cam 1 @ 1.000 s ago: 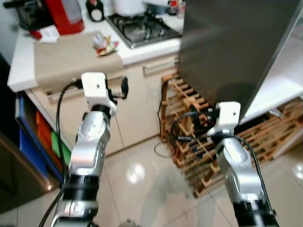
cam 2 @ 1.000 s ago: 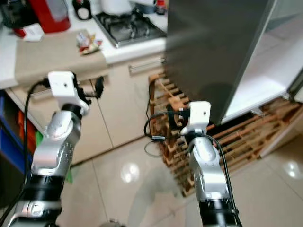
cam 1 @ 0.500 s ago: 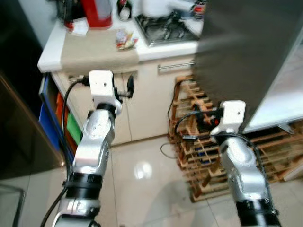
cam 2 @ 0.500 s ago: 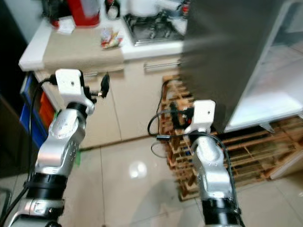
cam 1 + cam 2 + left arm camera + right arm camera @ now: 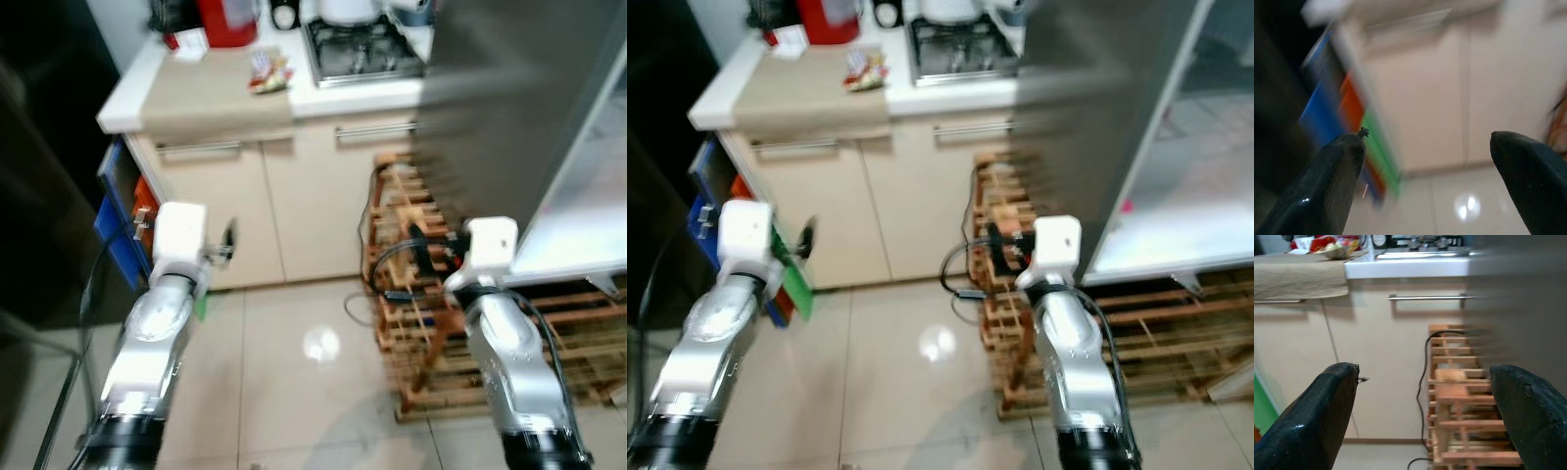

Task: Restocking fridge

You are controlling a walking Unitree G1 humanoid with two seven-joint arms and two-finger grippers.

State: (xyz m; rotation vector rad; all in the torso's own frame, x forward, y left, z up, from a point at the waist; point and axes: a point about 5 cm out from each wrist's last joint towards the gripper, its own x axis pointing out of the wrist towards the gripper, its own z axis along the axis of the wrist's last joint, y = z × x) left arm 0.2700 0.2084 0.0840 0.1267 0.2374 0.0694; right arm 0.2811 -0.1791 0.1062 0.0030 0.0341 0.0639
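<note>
Snacks (image 5: 267, 71) lie on the worktop (image 5: 211, 93), on a beige cloth beside the hob (image 5: 364, 49); they look like the only loose goods here that could go into the fridge, though blur hides what they are. Fridge door (image 5: 519, 108) stands open, a dark slab on the robot's right, with a pale shelf (image 5: 588, 220) showing past its edge. A wooden rack (image 5: 416, 294) sits on the floor below the door, against the cabinet.

Left claw (image 5: 1427, 161) hangs in front of the cabinet, near the coloured bins (image 5: 122, 211) at the worktop's end. Its fingers are spread wide with nothing between them. Right claw (image 5: 1425, 396) points toward the rack and the cabinet handle (image 5: 1427, 297), likewise wide apart and empty.

Judging by their crinkled, bright look, the snacks are small wrapped packets: light, soft and easily crushed, with slick film that may slide between hard fingers. A gentle pinch across the middle of one packet, or on a gathered end of wrapper, seems the safest hold, one piece at a time. Both claws are about level with the worktop and apart from it, so the robot would have to step closer and lift an arm first.
</note>
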